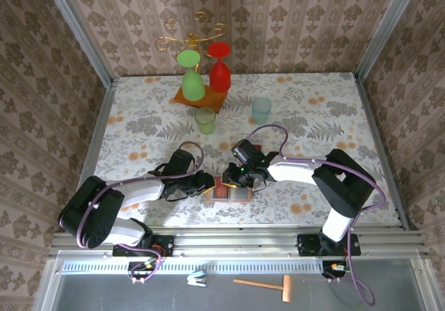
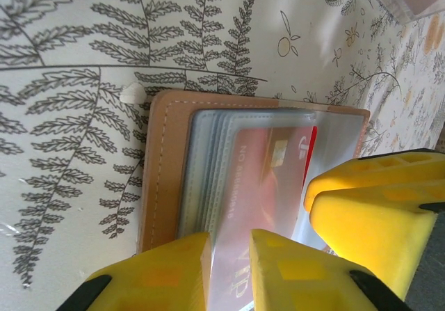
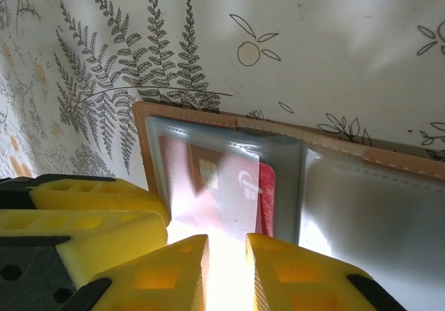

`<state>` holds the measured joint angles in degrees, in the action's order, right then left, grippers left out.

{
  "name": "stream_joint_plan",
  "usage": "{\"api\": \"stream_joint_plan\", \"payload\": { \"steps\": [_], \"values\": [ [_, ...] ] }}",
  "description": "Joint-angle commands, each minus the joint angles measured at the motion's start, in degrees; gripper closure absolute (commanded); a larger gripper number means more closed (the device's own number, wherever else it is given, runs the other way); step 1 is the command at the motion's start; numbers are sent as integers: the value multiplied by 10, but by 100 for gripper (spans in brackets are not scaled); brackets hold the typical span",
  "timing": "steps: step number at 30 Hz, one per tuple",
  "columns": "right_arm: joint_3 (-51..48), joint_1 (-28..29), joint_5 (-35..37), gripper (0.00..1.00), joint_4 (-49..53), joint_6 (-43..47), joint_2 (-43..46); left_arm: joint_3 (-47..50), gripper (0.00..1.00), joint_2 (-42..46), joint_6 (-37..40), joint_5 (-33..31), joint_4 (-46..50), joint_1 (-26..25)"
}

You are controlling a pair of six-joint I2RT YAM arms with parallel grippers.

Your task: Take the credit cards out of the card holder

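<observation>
My left fingers are parted over the card holder (image 2: 161, 179) on the desk (image 2: 69, 81); my right fingers (image 3: 163, 269) are parted at the red credit cards (image 3: 215, 186).

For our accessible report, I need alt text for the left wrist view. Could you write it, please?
An open tan leather-like card holder lies on a fern-printed tablecloth, a red flat credit card showing through its clear sleeves. The left gripper holds its yellow fingers parted over the sleeves' near edge; the right gripper sits at right.
</observation>
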<state>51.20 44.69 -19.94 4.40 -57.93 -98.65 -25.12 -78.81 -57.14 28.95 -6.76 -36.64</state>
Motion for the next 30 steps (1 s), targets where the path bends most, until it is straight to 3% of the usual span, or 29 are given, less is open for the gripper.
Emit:
{"api": "stream_joint_plan", "payload": {
  "steps": [1,30],
  "values": [
    [-7,4,-3,79,-4,-9,-12,11,78,1,12,6,4,5],
    [18,1,45,74,86,41,5,15,77,6,19,10,13,7]
  ]
}}
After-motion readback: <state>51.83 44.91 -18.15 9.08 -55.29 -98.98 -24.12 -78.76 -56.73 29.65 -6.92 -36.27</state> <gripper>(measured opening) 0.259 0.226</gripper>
